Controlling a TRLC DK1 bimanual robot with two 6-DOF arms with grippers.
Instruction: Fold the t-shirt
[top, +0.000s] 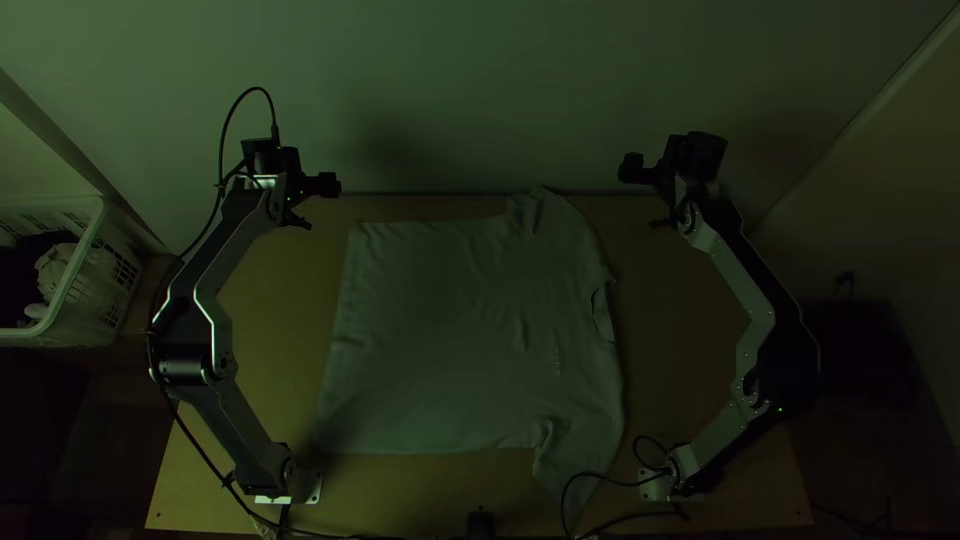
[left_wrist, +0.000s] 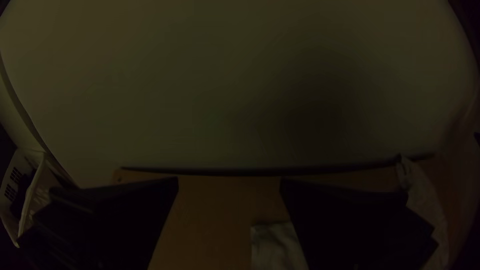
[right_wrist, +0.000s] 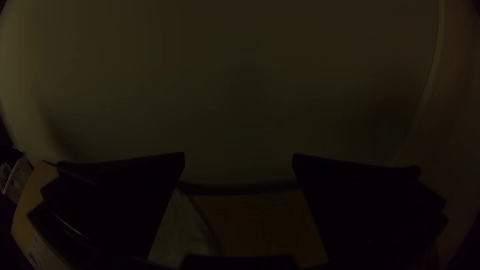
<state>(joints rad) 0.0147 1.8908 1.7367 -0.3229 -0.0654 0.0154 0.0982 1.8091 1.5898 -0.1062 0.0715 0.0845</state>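
In the top view, with twelve o'clock toward the pale wall (top: 450, 90), the T-shirt (top: 450, 320) lies spread out and unfolded on the wooden table (top: 270, 330), its hem toward nine and its collar (top: 600, 312) toward three. One sleeve (top: 560, 225) reaches toward one o'clock, creased near its join; the other sleeve (top: 580, 455) slants toward five.

The left gripper (top: 312, 203) is at ten o'clock from the shirt's middle, its fingers spread apart with nothing between them. The right gripper (top: 645, 195) is at two o'clock, its fingers likewise wide apart and holding nothing.

As for what might get in the way, a black cable (top: 592, 477) loops across the lower sleeve at five o'clock, near the right arm's base (top: 665, 483). The wall rises just beyond the table's far edge. A small black block (top: 481, 525) sits at six o'clock, by the near edge. Off the table toward nine o'clock is a pale slatted basket (top: 85, 275), with dark and whitish cloth inside
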